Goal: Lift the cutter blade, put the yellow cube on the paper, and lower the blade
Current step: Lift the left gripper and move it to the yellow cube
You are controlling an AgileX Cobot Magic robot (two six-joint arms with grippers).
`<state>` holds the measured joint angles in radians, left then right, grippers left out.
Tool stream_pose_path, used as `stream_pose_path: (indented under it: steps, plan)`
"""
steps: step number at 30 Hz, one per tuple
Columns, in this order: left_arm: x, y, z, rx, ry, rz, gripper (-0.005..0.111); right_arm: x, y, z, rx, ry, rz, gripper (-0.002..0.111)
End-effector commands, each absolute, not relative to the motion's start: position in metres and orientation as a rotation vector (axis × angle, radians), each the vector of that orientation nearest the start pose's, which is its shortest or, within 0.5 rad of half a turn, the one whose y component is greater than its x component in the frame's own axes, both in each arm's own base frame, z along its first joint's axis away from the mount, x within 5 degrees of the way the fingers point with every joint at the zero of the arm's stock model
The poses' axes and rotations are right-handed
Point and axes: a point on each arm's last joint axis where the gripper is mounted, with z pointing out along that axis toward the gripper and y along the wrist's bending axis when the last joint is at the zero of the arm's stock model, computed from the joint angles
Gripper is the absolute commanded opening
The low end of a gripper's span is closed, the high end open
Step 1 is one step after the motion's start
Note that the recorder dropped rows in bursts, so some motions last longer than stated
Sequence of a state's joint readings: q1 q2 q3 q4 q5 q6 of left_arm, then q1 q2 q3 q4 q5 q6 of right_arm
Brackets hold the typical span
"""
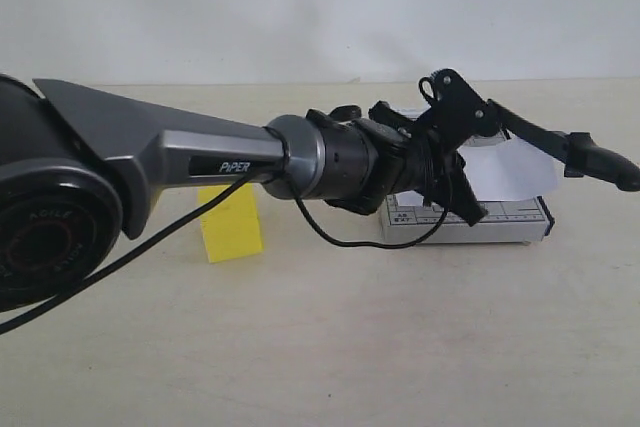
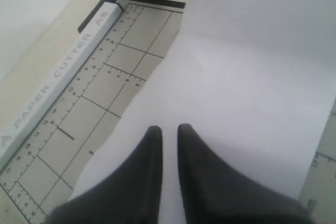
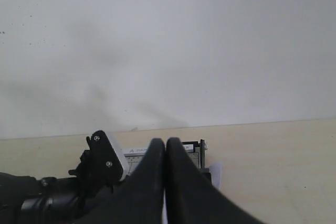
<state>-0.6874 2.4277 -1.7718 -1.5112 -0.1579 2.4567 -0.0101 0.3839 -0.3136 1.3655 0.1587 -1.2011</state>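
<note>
Exterior view alone shows yellow cube (image 1: 231, 223); cutter blade (image 1: 598, 159) runs left-to-right, handle rightward. Left gripper (image 2: 169, 128) slightly parted, right gripper (image 3: 166, 141) closed.

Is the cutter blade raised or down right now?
Raised. In the exterior view the cutter blade hangs clear above the paper and the grey base, with a gap under its handle.

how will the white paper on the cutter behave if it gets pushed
Probably floppy: the paper is a thin sheet with an uneven edge. Likely light and apt to slide on the smooth grey base, since the cutter blade stands raised, not clamping it.
</note>
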Motion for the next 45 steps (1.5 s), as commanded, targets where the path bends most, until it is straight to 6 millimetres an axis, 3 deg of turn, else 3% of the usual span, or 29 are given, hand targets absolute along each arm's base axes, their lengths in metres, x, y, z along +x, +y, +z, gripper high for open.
stream_pose_path:
  steps: [1, 8, 15, 22, 27, 32, 39, 45]
  plan:
    - [0.422, -0.323, 0.146, 1.375, 1.594, 0.294, 0.030, 0.093, 0.013, 0.289, 0.013, 1.591, 0.234, 0.000]
    - [0.405, -0.296, 0.196, 1.313, 1.632, 0.405, 0.059, 0.093, 0.013, 0.289, 0.013, 1.591, 0.234, 0.000]
    - [0.366, -0.241, 0.236, 1.172, 1.765, 0.600, 0.061, 0.093, 0.013, 0.289, 0.013, 1.591, 0.234, 0.000]
    - [0.327, -0.199, 0.236, 0.912, 1.950, 0.557, 0.061, 0.093, 0.013, 0.289, 0.013, 1.591, 0.234, 0.000]
    - [0.309, -0.183, 0.214, 0.744, 2.078, 0.488, 0.061, 0.093, 0.013, 0.289, 0.013, 1.591, 0.234, 0.000]
    - [0.299, -0.172, 0.197, 0.608, 2.161, 0.468, 0.061, 0.093, 0.013, 0.289, 0.013, 1.591, 0.234, 0.000]
    - [0.292, -0.152, 0.201, 0.538, 2.158, 0.670, 0.068, 0.093, 0.013, 0.289, 0.013, 1.591, 0.234, 0.000]
    - [0.282, -0.143, 0.197, 0.513, 2.175, 0.672, 0.068, 0.093, 0.013, 0.289, 0.013, 1.591, 0.234, 0.000]
